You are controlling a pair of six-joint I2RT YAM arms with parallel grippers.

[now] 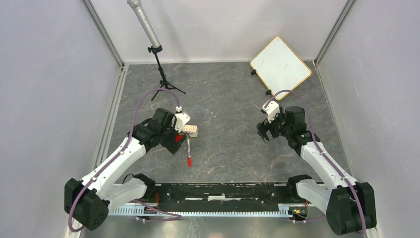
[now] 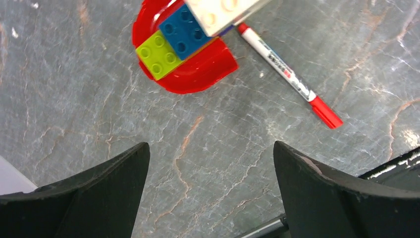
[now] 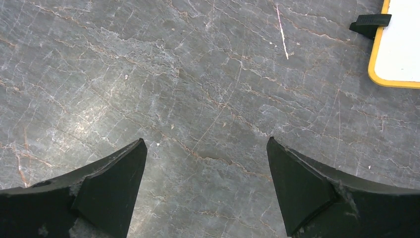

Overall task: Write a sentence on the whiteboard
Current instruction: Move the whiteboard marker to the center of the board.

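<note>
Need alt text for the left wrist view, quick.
The left pincer hangs open over a grey marbled table, holding nothing. Beyond it lie a red-and-white marker pen and a red dish holding a blue brick and a lime-green brick, with a cream brick overlapping them.

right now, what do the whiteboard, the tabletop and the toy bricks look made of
Whiteboard: smooth white panel in a thin yellow frame, probably plastic.
Tabletop: grey stone-look surface with pale veins; real stone or printed laminate, cannot tell.
Toy bricks: glossy moulded plastic, going by the shine and the studs on top.
</note>
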